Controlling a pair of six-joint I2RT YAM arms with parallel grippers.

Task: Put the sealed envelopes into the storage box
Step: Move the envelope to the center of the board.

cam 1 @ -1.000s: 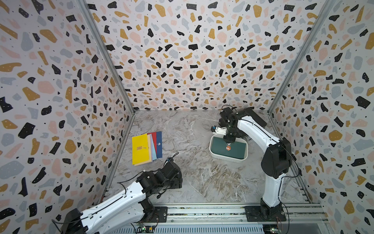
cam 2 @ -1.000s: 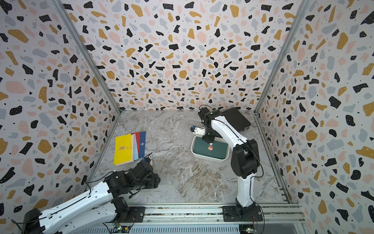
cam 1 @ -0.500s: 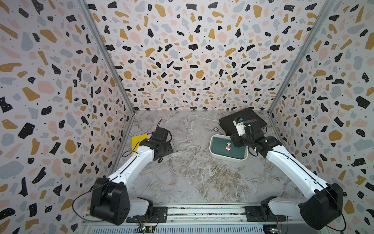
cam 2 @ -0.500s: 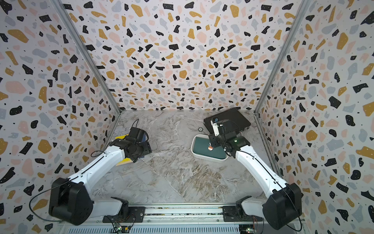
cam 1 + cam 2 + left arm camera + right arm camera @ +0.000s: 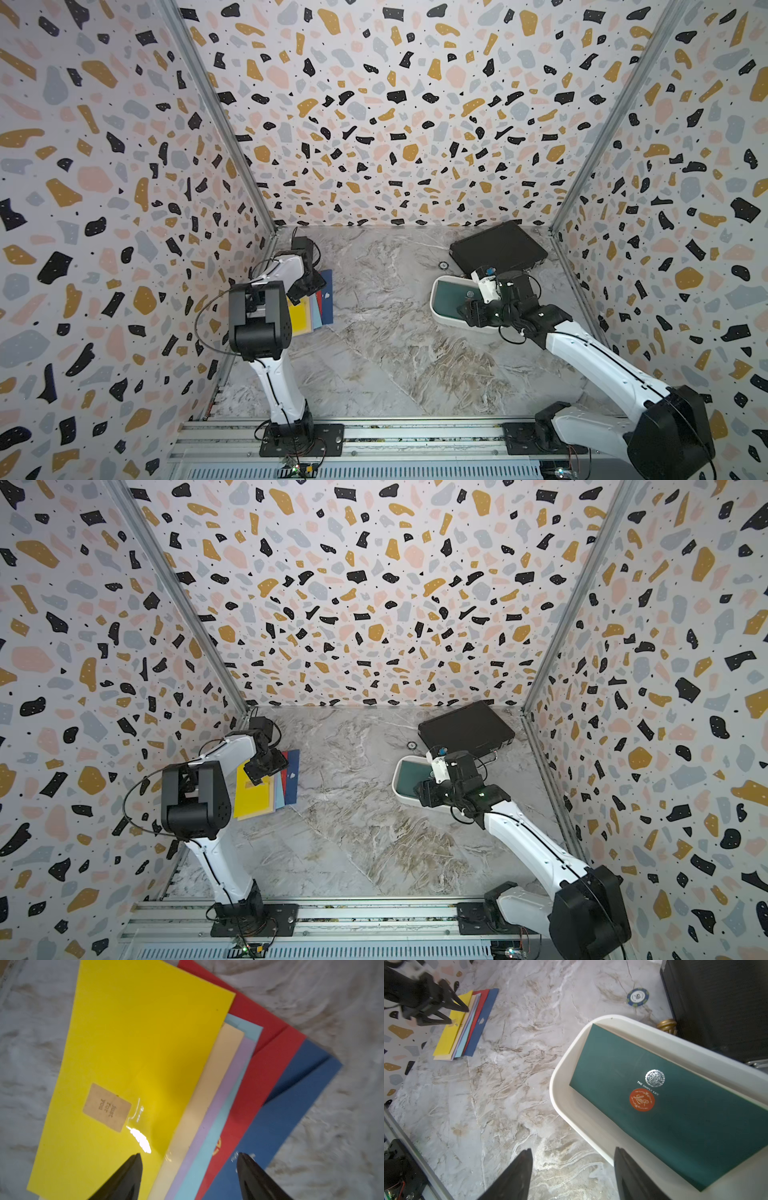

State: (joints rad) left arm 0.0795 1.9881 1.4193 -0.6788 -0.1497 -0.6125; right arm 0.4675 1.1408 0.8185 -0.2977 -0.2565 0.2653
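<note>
At the left of the surface (image 5: pixel 386 332), the left pincer (image 5: pixel 189 1155) hovers over a fanned stack of sealed envelopes (image 5: pixel 266 789), yellow envelope (image 5: pixel 135 1043) uppermost. Its jaws are spread wide and grip nothing. At the right, the right pincer (image 5: pixel 573 1149), likewise spread and empty, hangs above the near rim of the storage box (image 5: pixel 559 1086). The box contains one dark green envelope (image 5: pixel 675 1115).

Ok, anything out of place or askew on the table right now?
One stray: a blue poker chip lies loose on the table between the storage box and the black case. The envelope stack is fanned, not squared. The dark green envelope lies inside the box; no damage shows.
</note>
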